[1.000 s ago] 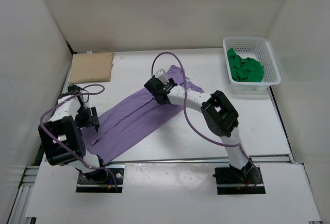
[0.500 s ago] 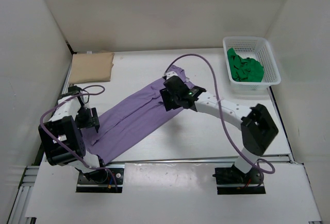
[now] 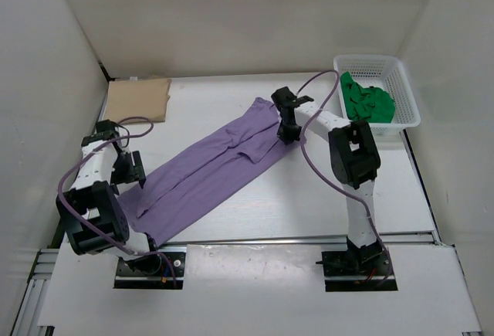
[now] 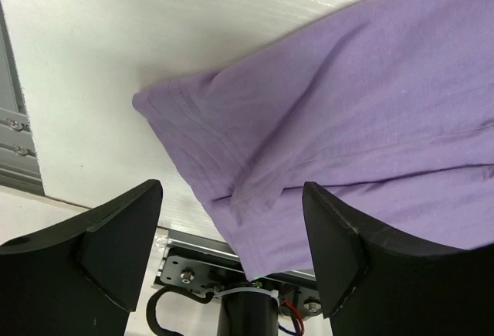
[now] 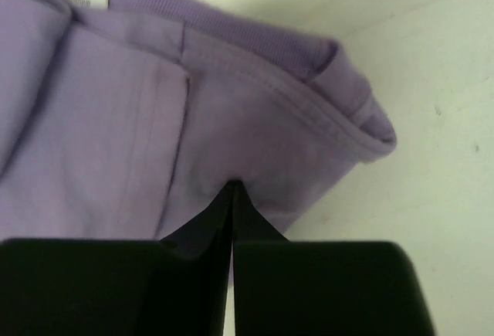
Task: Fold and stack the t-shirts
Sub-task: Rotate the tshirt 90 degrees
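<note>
Jaws check: right gripper is pressed together but empty, its tips touching the purple t-shirt near its far end. Left gripper is spread wide with nothing in it, hanging over the shirt's near-left corner.

The shirt lies flat-ish on the counter, running diagonally from near left to far centre, with long creases down the middle.

Looks like the spread-and-straighten step before the first fold. How I'd do it:
- Close the left on that near corner first, catching both layers, or the whole shirt slides.
- Then have the right grip the far end and pull away along the shirt's long axis, staying low over the counter.
- Don't lift high, or the middle bunches.

Counts:
- purple t-shirt: 1
- tan folded cloth, far-left corner: 1
- white basket, far right: 1
- green cloth in it: one bunched mass, can't tell how many pieces
</note>
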Controlling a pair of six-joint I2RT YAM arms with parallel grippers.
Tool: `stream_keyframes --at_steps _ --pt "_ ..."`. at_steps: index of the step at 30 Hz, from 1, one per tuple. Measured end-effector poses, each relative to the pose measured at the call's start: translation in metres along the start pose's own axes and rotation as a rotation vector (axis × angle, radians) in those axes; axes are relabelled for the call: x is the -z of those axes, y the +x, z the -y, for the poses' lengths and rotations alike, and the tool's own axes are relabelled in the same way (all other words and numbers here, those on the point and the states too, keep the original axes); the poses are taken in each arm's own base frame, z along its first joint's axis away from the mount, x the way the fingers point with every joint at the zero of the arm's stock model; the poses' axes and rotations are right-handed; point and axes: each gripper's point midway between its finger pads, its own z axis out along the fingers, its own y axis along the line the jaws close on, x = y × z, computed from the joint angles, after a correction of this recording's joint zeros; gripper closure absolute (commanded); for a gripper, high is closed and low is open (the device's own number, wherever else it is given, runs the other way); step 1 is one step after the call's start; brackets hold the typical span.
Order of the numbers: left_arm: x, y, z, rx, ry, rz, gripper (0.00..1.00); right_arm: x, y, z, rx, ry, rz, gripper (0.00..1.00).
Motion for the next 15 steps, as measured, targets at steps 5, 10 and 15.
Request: stream_keyframes --at_steps 5,10,15 --pt "0.009 0.0 -0.001 0.003 -0.002 0.031 0.16 -0.008 -0.012 0.0 -0.1 0.021 -0.069 1.0" --pt "0.014 -0.001 -0.003 0.005 -0.012 0.049 0.16 -0.012 -0.021 -0.004 -0.133 0.024 -0.141 0.94" --pt "0.012 0.0 -0.007 0.004 -0.033 0.039 0.16 -0.037 -0.083 -0.034 -0.286 -0.1 -0.104 0.94"
